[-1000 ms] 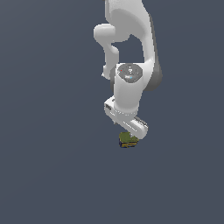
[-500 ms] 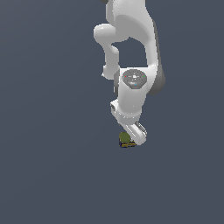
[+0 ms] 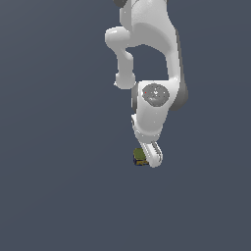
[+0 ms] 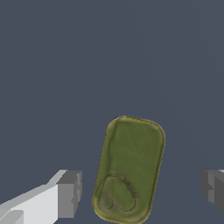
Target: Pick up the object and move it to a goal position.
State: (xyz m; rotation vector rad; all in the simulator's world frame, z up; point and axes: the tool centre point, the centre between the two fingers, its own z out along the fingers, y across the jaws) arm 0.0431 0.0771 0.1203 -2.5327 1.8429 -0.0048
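From my station the arm (image 3: 147, 44) reads as glossy white throughout, built of rounded, bulbous link housings with smooth seams. I note a circular grey cap (image 3: 156, 94) set in the joint housing above the gripper (image 3: 153, 158), and a darker grey band along the housing's edge beside it. In the wrist view, the fingers (image 4: 70, 194) end in squared grey pads, the nearer one on a white angular body. I see no cables or screws, but small white and red markings on the grey cap.

The can (image 4: 129, 169) lies between the gripper (image 4: 142, 190) fingers, seemingly untouched.
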